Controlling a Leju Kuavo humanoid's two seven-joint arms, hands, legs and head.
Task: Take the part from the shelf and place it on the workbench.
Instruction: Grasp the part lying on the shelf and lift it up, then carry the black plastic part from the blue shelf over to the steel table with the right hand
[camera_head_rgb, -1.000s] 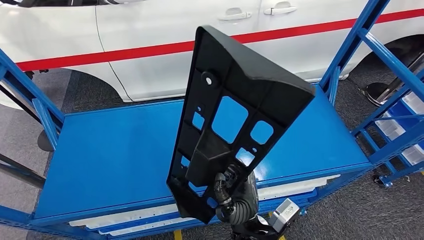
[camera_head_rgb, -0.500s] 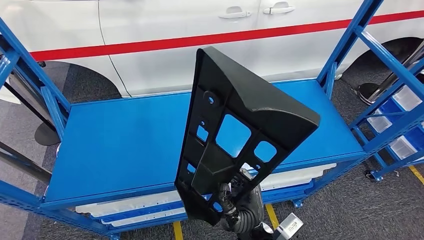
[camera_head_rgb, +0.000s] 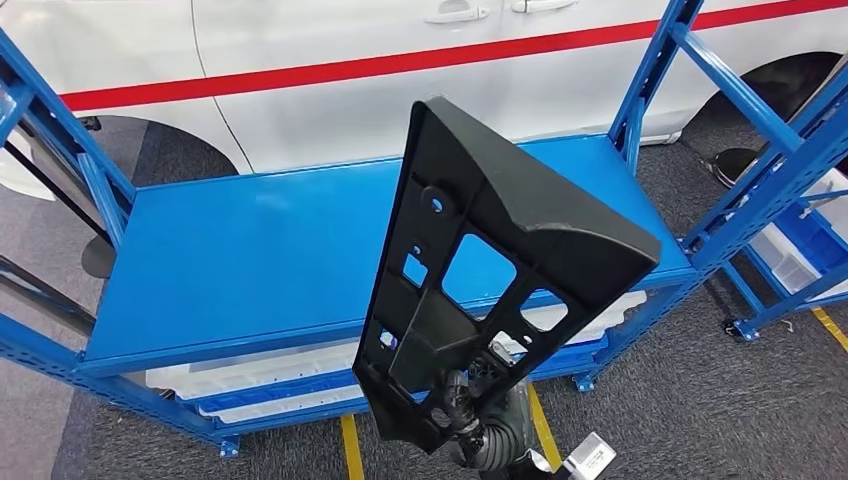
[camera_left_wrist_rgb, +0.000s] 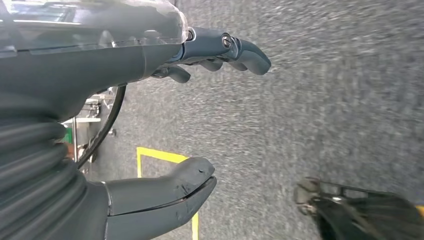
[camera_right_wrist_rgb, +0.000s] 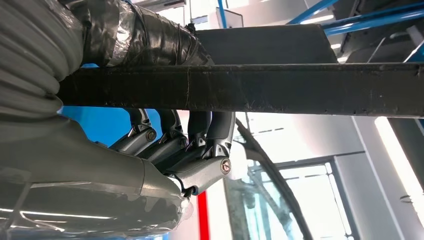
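Right hand (camera_head_rgb: 470, 415) at the lower centre of the head view grips the black part (camera_head_rgb: 500, 260) by its lower end, holding it tilted upright over the blue workbench (camera_head_rgb: 240, 260). Left hand (camera_left_wrist_rgb: 165, 125) hangs unclenched, holding nothing, above grey carpet (camera_left_wrist_rgb: 325, 100). Blue uprights (camera_head_rgb: 650, 70) flank the bench, with a white car (camera_head_rgb: 330, 40) across the top behind it.

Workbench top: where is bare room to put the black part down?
The blue workbench top is bare from the left blue uprights across to the black part, bordered behind by the white car. The right end is hidden behind the part, which the right robot hand holds upright. The right blue rack crowds that side.
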